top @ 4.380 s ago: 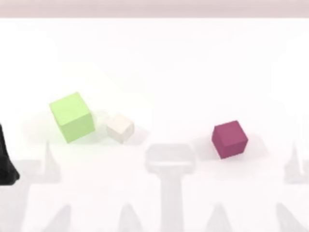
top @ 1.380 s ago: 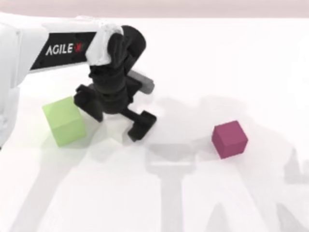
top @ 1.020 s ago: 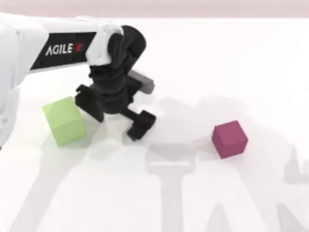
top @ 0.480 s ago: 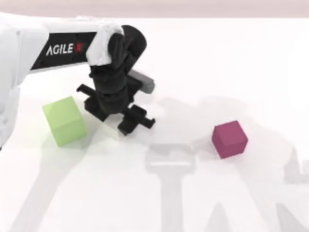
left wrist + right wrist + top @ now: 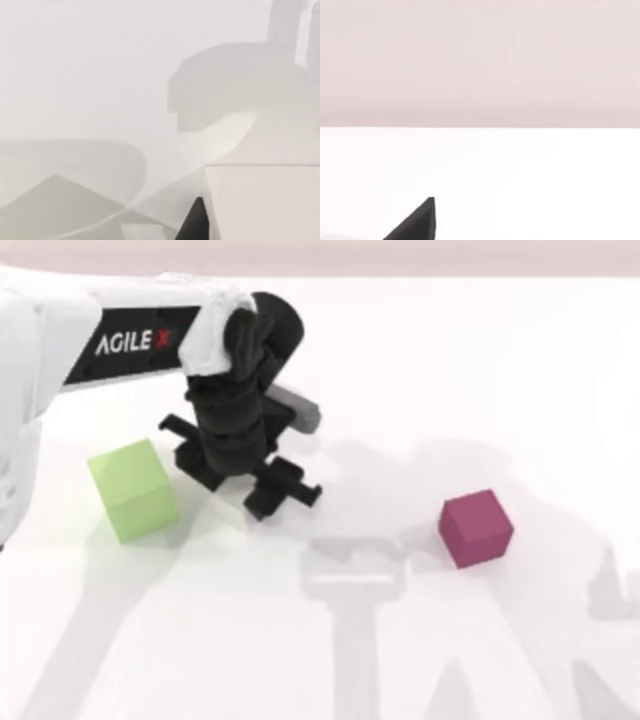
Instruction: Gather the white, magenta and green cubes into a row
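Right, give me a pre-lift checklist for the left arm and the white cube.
1. Left end effector over the white cube's spot, right of the green cube: ok.
2. White cube seen close in the left wrist view: ok.
3. Firm grasp on it: cannot tell.
4. Green cube apart from the end effector: ok.
5. Magenta cube out of the way on the table's right: ok.
6. Right arm absent from the top view: ok.

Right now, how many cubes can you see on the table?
3. Green cube at the left, magenta cube at the right, and a white cube close to the left gripper, seen in the left wrist view and partly in the top view.
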Controlling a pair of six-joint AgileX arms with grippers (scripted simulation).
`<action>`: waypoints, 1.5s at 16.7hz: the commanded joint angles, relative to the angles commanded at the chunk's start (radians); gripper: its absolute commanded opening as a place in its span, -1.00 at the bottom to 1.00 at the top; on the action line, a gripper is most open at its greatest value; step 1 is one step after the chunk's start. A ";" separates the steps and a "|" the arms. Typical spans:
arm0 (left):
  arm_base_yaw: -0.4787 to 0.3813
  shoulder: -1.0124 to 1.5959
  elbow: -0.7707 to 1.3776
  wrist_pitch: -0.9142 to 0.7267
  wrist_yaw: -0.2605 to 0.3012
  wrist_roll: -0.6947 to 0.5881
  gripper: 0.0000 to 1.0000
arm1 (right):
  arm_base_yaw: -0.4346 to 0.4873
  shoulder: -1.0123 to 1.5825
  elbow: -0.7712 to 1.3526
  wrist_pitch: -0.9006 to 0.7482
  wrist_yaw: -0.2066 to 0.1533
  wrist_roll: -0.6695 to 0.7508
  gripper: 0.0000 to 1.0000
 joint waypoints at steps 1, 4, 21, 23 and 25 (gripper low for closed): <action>-0.001 0.000 0.003 -0.003 0.000 0.001 -1.00 | 0.000 0.000 0.000 0.000 0.000 0.000 1.00; 0.004 -0.020 0.057 -0.074 -0.002 0.001 -1.00 | 0.000 0.000 0.000 0.000 0.000 0.000 1.00; -0.128 0.053 0.384 -0.349 -0.010 -0.291 -1.00 | 0.000 0.000 0.000 0.000 0.000 0.000 1.00; -0.192 0.105 0.478 -0.400 -0.013 -0.446 -1.00 | 0.000 0.000 0.000 0.000 0.000 0.000 1.00; -0.258 0.157 0.572 -0.452 -0.016 -0.615 -1.00 | 0.000 0.000 0.000 0.000 0.000 0.000 1.00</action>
